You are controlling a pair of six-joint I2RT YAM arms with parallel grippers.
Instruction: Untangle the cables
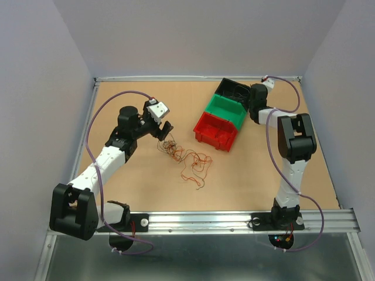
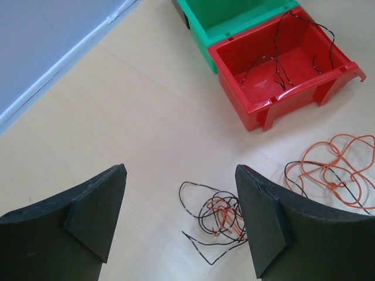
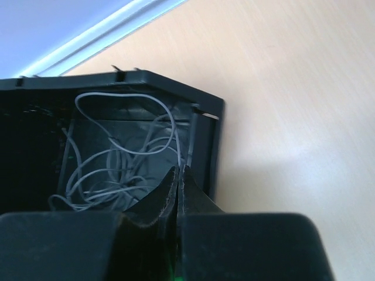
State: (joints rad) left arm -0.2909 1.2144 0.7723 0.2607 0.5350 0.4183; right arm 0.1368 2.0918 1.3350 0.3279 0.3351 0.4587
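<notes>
A small tangle of black and orange cables [image 2: 220, 215] lies on the table between my left gripper's [image 2: 181, 219] fingers and close to the right one. This gripper hangs open above it and holds nothing. Seen from above, the left gripper [image 1: 162, 130] sits just up-left of that tangle [image 1: 170, 146]. A looser orange tangle [image 1: 196, 167] spreads to the tangle's right. My right gripper [image 3: 179, 174] is shut over the black bin [image 3: 211, 146], and a thin grey cable [image 3: 177, 140] runs up into its tips. More grey cable [image 3: 105, 170] is coiled inside the bin.
The red bin [image 2: 258, 111] holds a dark cable [image 2: 275, 61]. The green bin [image 2: 202, 26] stands behind it, and the black bin [image 1: 231, 88] behind that, all in a diagonal row right of centre. The table's back wall runs close behind the black bin.
</notes>
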